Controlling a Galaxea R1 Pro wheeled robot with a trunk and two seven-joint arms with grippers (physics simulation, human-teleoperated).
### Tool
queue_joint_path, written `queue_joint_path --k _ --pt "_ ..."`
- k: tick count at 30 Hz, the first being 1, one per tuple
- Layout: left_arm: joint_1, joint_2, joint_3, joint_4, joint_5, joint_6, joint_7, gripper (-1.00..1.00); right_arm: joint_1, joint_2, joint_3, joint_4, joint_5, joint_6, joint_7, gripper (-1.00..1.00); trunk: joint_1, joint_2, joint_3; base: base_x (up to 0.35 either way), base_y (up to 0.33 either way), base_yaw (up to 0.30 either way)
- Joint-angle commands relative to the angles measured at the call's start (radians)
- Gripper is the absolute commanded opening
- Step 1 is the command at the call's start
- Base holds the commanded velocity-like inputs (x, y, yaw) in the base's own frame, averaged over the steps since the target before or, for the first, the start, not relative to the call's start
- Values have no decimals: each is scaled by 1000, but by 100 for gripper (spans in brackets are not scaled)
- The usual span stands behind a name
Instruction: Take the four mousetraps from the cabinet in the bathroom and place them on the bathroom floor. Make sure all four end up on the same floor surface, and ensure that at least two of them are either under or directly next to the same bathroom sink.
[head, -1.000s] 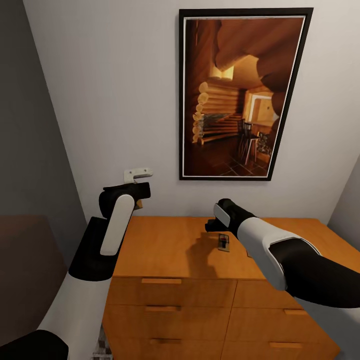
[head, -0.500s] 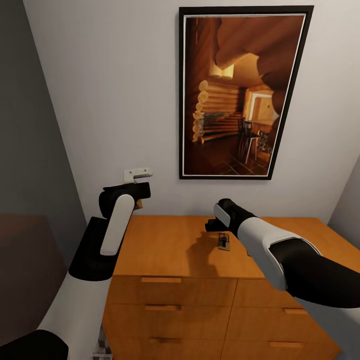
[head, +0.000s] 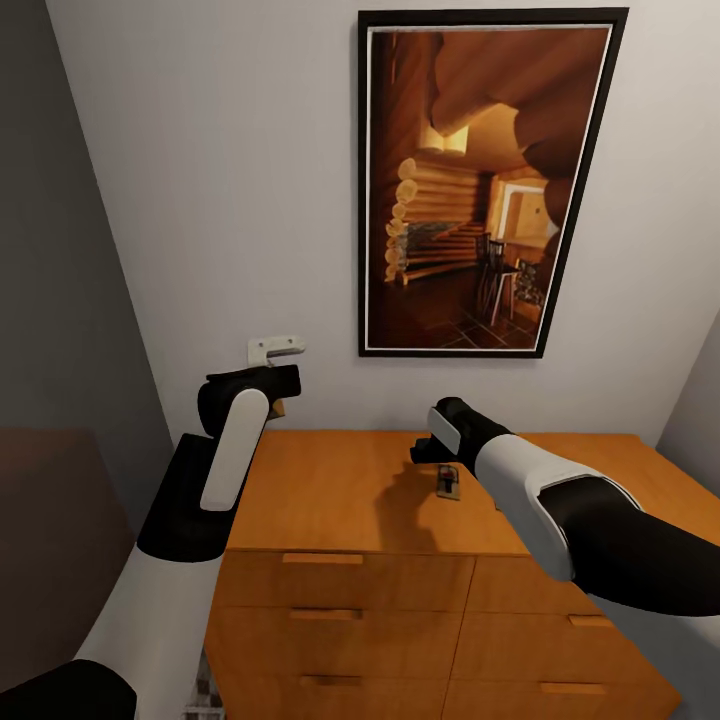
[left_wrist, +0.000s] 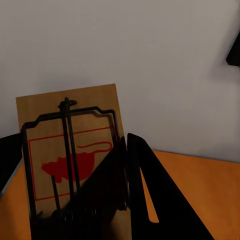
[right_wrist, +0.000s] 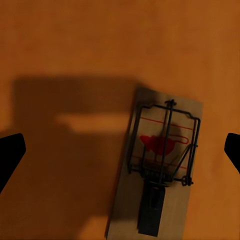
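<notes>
Orange-brown cabinet (head: 340, 500) top before us, one mousetrap (right_wrist: 160, 170) lying flat mid-top toward its back edge, our right gripper (head: 432, 452) spread wide above it, our left gripper (left_wrist: 107, 200) clamped on a second mousetrap (left_wrist: 60, 150), raised near the cabinet's back-left corner.

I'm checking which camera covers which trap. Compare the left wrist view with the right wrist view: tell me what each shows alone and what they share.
Left wrist view alone: a tan wooden mousetrap with black wire and a red mouse print, held upright in the left claw against the pale grey wall.

Right wrist view alone: a second tan mousetrap lying flat between the open right claw's dark fingertips.

Both: the orange-brown wooden cabinet top.
</notes>
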Motion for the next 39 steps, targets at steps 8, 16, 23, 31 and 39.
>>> queue_joint_path --k 8,16,23,31,39 --pt "-1 -1 -1 -1 7 5 11 -100 0 0 6 -1 -11 4 -7 100 0 -1 -1 0 0 0" --pt "-1 -1 -1 -1 7 5 11 -100 0 0 6 -1 -11 4 -7 100 0 -1 -1 0 0 0" --pt "-2 -1 -1 -1 7 5 11 -100 0 -1 6 0 -11 4 -7 100 15 -29 -14 0 0 0" --pt "-1 -1 -1 -1 7 5 11 -100 0 -4 4 1 -11 4 -7 100 19 -36 -17 0 0 0" --pt "-1 -1 -1 -1 7 5 11 -100 0 -6 3 6 -12 4 -7 100 27 -50 -23 0 0 0"
